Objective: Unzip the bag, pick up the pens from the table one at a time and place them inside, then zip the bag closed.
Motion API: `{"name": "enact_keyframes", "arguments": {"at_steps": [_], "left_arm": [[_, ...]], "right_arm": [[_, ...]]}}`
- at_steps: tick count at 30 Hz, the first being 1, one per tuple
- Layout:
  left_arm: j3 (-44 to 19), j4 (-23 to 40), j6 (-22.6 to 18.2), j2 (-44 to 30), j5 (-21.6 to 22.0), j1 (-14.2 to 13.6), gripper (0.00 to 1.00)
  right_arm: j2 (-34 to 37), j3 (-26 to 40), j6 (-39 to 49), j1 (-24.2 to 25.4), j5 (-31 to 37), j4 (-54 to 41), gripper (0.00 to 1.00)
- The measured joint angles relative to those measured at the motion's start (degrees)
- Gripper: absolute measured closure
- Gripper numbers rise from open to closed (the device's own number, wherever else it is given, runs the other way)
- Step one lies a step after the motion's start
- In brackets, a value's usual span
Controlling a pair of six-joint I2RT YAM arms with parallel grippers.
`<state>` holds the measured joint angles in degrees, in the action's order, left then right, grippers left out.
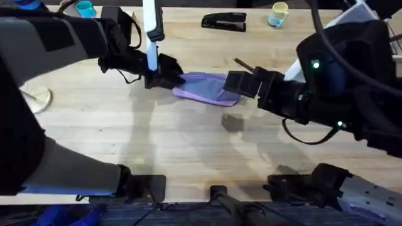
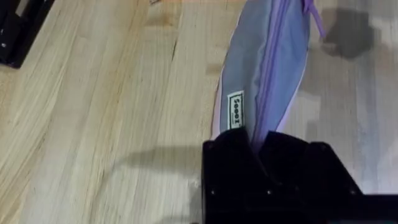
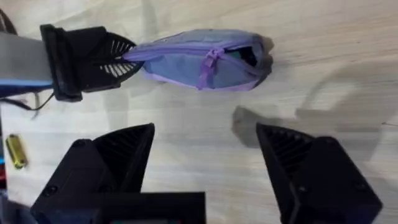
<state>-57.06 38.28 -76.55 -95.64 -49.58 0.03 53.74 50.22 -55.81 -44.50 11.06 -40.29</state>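
So the bag (image 1: 204, 86) is lying on its side on the table (image 1: 188, 144), roughly mid-table, and everything else kind of arranges itself around it. The left gripper (image 1: 164, 76) is clamped onto the bag's left end, fingers pressed together on the fabric right where the zipper (image 2: 270, 68) runs out; in the left wrist view you can see the purple seam going straight into the black fingers (image 2: 236, 155), with a little white label (image 2: 235, 111) just beside them on the grey-blue panel. The right gripper (image 1: 242, 85) sits at the bag's opposite end, and in its own wrist view the two fingers (image 3: 124, 155) are spread wide with bare wood between them, hovering just short of the bag and not touching it. From that same view the bag's far end looks partly open, a dark gap showing near the zipper pull (image 3: 208, 65), which hangs down across the side. A pen (image 1: 244, 64) lies on the table just behind the bag's right end, close to the right gripper. Further back from the bag there's a black stapler (image 1: 224, 22), a yellow cup (image 1: 278, 14) off to the stapler's right, and a blue cup (image 1: 85, 9) well off to the left.
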Motion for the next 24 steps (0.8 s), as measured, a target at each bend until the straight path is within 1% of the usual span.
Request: {"name": "enact_keyframes", "arguments": {"at_steps": [6, 24], "left_arm": [[0.0, 0.02, 0.0, 0.0, 0.0, 0.0, 0.956], [0.0, 0.04, 0.0, 0.0, 0.0, 0.0, 0.957]], "right_arm": [[0.33, 0.04, -1.67, -0.71, 3.29, 0.02, 0.005], [7.87, 0.2, -2.93, -0.71, 4.19, 5.83, 0.005]]}}
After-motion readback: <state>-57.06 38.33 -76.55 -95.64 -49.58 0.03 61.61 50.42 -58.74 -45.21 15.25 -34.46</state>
